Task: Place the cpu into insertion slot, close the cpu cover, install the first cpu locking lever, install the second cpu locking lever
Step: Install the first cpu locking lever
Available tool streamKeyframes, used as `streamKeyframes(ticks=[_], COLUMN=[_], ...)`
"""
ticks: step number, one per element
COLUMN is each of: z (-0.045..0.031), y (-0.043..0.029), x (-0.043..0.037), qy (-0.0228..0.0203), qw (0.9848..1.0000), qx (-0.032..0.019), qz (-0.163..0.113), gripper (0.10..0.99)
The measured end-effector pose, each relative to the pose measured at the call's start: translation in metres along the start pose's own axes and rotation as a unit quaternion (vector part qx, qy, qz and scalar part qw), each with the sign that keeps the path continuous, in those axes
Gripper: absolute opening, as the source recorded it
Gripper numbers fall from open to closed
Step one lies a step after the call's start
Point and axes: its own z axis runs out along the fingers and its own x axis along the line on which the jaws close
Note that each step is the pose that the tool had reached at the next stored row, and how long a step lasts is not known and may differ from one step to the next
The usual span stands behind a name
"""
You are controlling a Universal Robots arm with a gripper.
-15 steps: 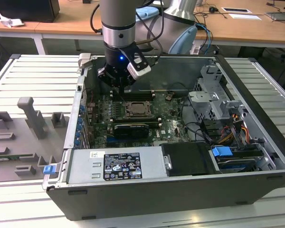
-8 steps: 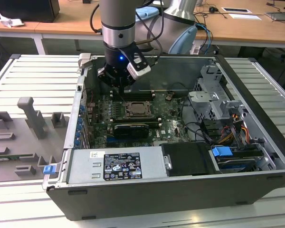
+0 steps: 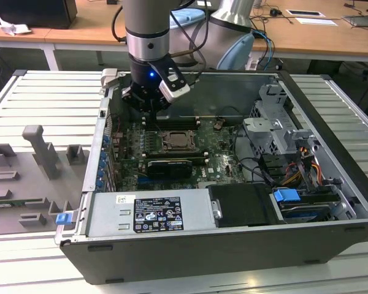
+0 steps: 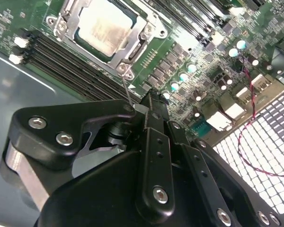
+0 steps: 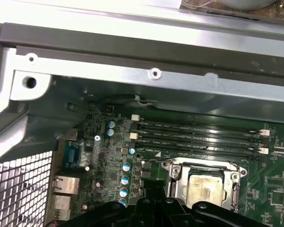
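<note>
The cpu (image 4: 102,28) lies in the insertion slot (image 3: 176,141) on the green board, pale metal face up. The silvery cpu cover (image 4: 128,53) is folded down around it, as the first wrist view also shows for the cpu (image 5: 206,187) and cover (image 5: 235,182). A thin wire locking lever (image 4: 126,87) stands up from the socket's corner, and its end meets the side of my fingertips. My gripper (image 4: 149,101) is shut and hovers just beside the socket. In the exterior view the gripper (image 3: 148,105) hangs inside the case, behind and left of the socket.
Long memory slots (image 5: 199,135) run beside the socket. A black expansion card (image 3: 168,166) lies in front of it, a drive cage (image 3: 276,128) stands at the exterior view's right, and a power supply (image 3: 150,211) is at the front. The case wall (image 5: 132,47) is close behind.
</note>
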Motion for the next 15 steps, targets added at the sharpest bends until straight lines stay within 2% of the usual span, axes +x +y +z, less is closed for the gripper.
streamKeyframes(ticks=[7, 13, 14, 15], z=[-0.0002, 0.0009, 0.0011, 0.0024], y=[0.0014, 0.004, 0.0065, 0.014], x=[0.012, 0.0157, 0.0156, 0.0152], qy=[-0.0003, -0.0001, -0.0001, -0.0001], qw=[1.0, 1.0, 1.0, 1.0], qx=[-0.0018, -0.0023, -0.0023, -0.0024], qz=[0.0, -0.002, -0.002, -0.003], gripper=[0.106, 0.106, 0.106, 0.106])
